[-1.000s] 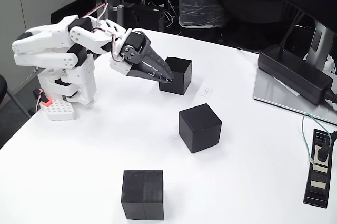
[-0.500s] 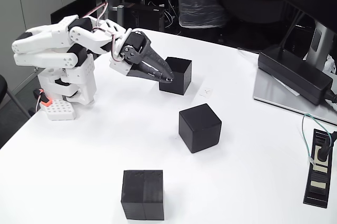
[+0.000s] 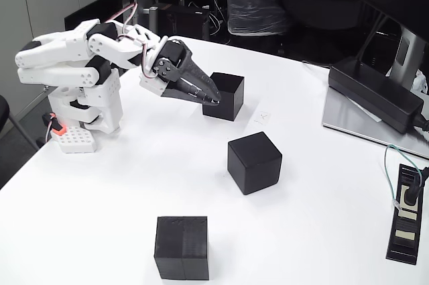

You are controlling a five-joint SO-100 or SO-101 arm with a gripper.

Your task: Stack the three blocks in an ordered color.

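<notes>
- Sitting nearest the camera in the fixed view, the near block (image 3: 181, 247) rests flat on the white table (image 3: 322, 231) at the bottom edge, with a faint vertical seam on its front face.
- The middle block (image 3: 254, 162) stands further back and to the right, turned slightly so that one corner faces the camera; well apart from the other two.
- At the right edge, a small black socket strip (image 3: 406, 212) lies with a green-and-white cable (image 3: 395, 164) running into it.
- The far block (image 3: 224, 96) stands on the table beyond the middle one, beside a small pencilled mark (image 3: 264, 117) on the tabletop.
- The gripper (image 3: 211, 100), dark with tapering fingers, points down and to the right, its tips at the left face of the far block, high on that side.
- Jaws appear drawn close together, nearly closed, with nothing between them; the dark fingers merge with the dark cube, so whether the tips touch the block I cannot tell.
- The white arm (image 3: 87, 57) is folded low over its base at the left of the table.
- A long black adapter box (image 3: 379, 93) lies on a grey pad (image 3: 348, 121) at far right.
- No block is stacked on another.
</notes>
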